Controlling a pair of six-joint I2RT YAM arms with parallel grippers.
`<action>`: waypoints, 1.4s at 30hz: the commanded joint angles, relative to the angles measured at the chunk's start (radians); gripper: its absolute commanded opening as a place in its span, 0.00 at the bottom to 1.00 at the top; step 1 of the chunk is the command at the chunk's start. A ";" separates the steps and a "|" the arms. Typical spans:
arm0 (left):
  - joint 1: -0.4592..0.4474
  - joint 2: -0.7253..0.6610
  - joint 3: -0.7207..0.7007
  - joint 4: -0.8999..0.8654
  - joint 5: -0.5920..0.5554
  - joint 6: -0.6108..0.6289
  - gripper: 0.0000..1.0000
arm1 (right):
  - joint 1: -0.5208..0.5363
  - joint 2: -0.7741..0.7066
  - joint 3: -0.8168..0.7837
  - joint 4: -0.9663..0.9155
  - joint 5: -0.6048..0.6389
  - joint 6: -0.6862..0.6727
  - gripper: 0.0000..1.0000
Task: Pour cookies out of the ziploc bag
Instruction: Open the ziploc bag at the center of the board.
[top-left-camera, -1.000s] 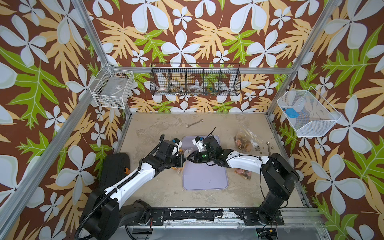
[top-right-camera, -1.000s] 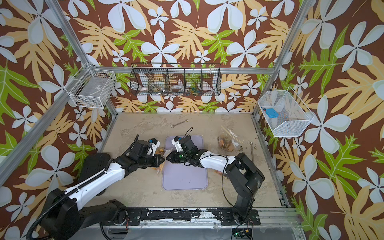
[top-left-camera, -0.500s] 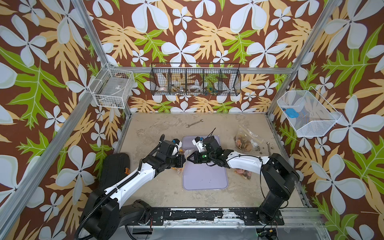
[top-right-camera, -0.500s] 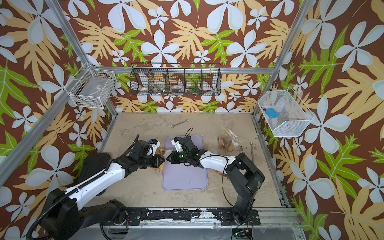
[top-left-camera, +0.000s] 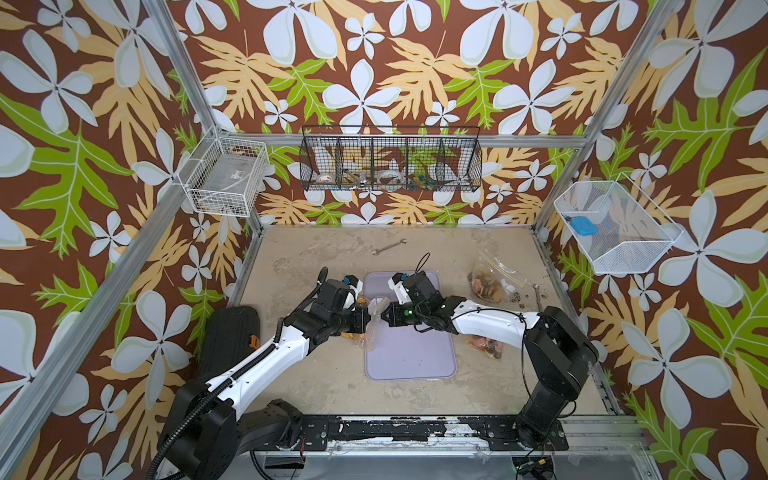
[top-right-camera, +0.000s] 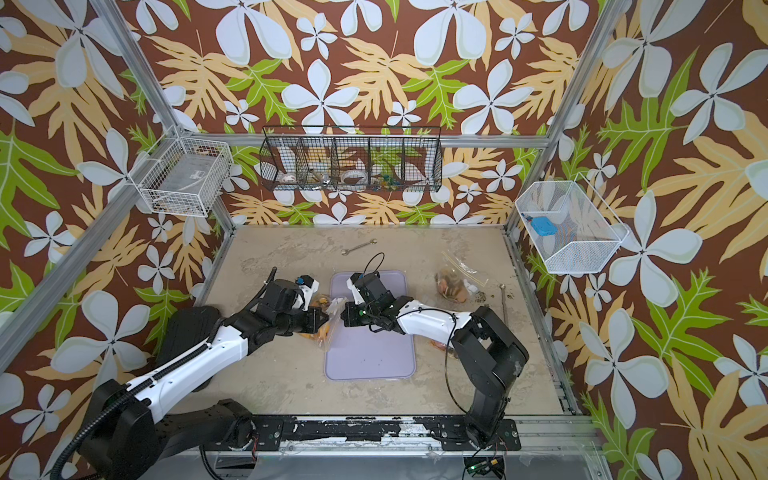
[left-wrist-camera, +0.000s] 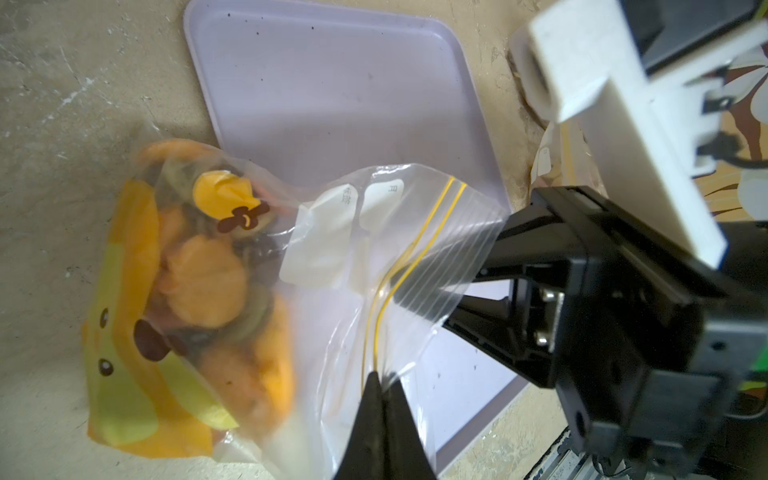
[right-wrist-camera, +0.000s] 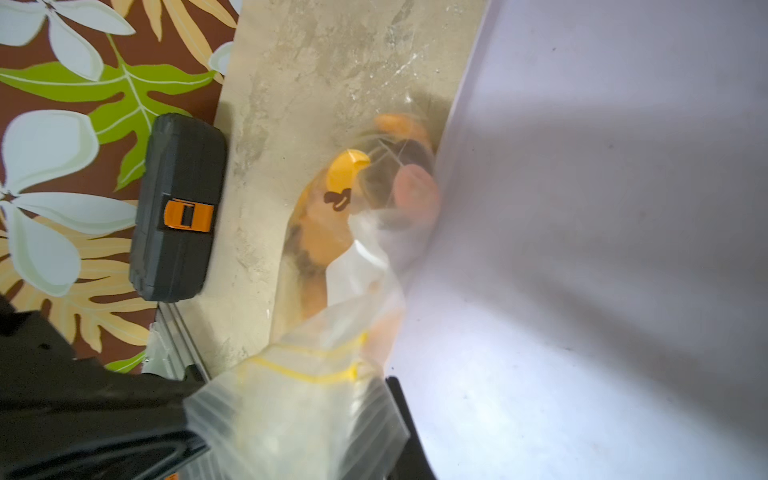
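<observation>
Both hands grip a clear zip bag (left-wrist-camera: 332, 249) at the left edge of a lilac tray (left-wrist-camera: 332, 83). The left hand (left-wrist-camera: 380, 386) is pinched shut on the yellow zip line, and the right hand (top-left-camera: 384, 318) is clamped on the bag's top flap opposite. Orange and dark cookies (left-wrist-camera: 203, 270) bunch in the bag's lower end beside a yellow cartoon-face wrapper (left-wrist-camera: 112, 332), resting on the bench (left-wrist-camera: 62, 83) next to the tray. White label panels on the bag carry small print, too blurred to read.
</observation>
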 joint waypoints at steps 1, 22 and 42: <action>0.000 -0.003 0.003 0.003 -0.001 0.000 0.00 | 0.003 0.002 0.010 -0.037 0.060 -0.037 0.00; 0.001 0.002 0.051 -0.056 -0.076 0.032 0.00 | 0.000 -0.078 0.012 -0.220 0.141 -0.135 0.00; 0.001 0.042 0.141 -0.128 -0.092 0.080 0.00 | -0.090 -0.231 0.171 -0.464 -0.107 -0.069 0.23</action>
